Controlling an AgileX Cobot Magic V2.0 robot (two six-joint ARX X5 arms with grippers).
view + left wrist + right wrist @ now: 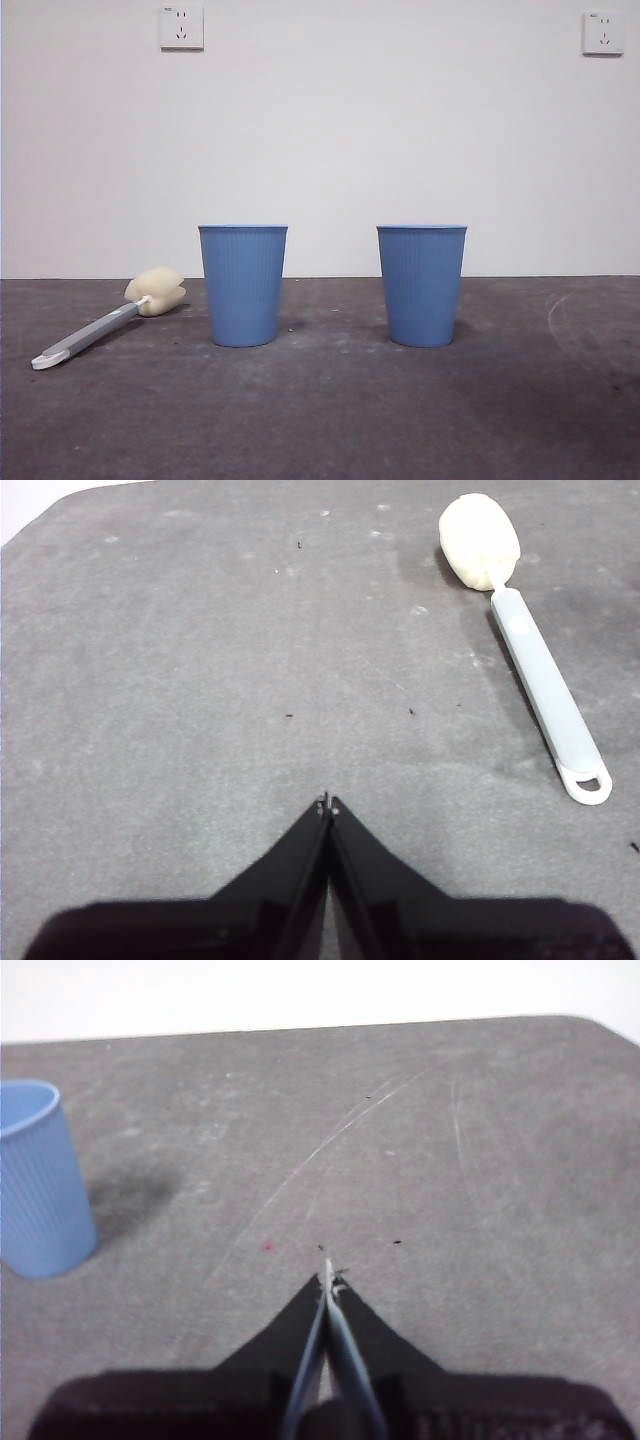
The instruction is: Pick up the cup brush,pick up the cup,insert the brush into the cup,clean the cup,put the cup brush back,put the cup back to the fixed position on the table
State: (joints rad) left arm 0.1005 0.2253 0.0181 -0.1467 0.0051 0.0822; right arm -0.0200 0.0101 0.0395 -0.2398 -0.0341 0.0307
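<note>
both arms wait. the left gripper (pixel 327 805) is pinched closed on nothing, the cup brush (pixel 530 660) lying flat on the table (pixel 200 680) ahead of it and off to one side. the right gripper (pixel 327 1265), closed and empty too, has a cup (pixel 38 1180) standing nearby. the slim flat handle could skid, and two identical cups invite confusion.
</note>
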